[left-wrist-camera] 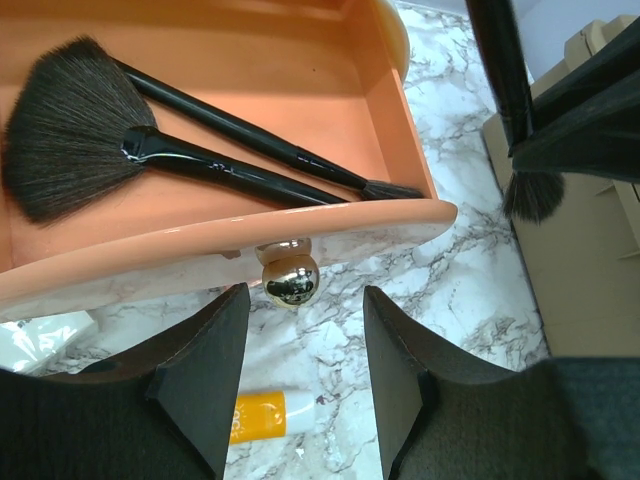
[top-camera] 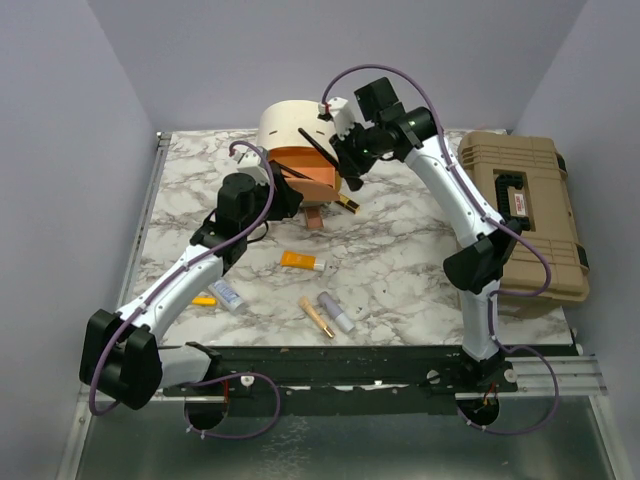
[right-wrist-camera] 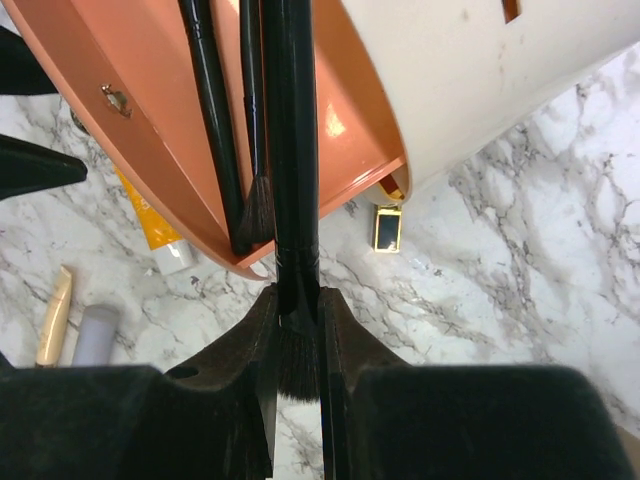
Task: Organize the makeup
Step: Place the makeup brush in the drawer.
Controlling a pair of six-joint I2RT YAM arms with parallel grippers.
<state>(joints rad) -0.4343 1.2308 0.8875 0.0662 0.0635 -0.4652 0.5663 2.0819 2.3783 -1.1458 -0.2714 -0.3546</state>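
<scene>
The cream round case [top-camera: 290, 125] has its orange drawer [left-wrist-camera: 250, 60] pulled out. In the drawer lie a black fan brush [left-wrist-camera: 70, 130] and a thin black brush [left-wrist-camera: 250, 140]. My left gripper [left-wrist-camera: 305, 370] is open, its jaws standing either side of and just short of the drawer's gold knob [left-wrist-camera: 290, 280], apart from it. My right gripper [right-wrist-camera: 298, 320] is shut on a third black brush [right-wrist-camera: 290, 150], holding it by the bristle end with its handle over the drawer [right-wrist-camera: 340, 130]. An orange tube [top-camera: 300, 262] lies on the marble below the drawer.
On the table lie a whitish tube [top-camera: 228, 294], a yellow pen [top-camera: 204, 299], a gold tube [top-camera: 317, 316], a lilac tube [top-camera: 337, 312] and a small gold-and-black case [right-wrist-camera: 387, 228]. A big tan toolbox [top-camera: 520, 215] stands at the right edge.
</scene>
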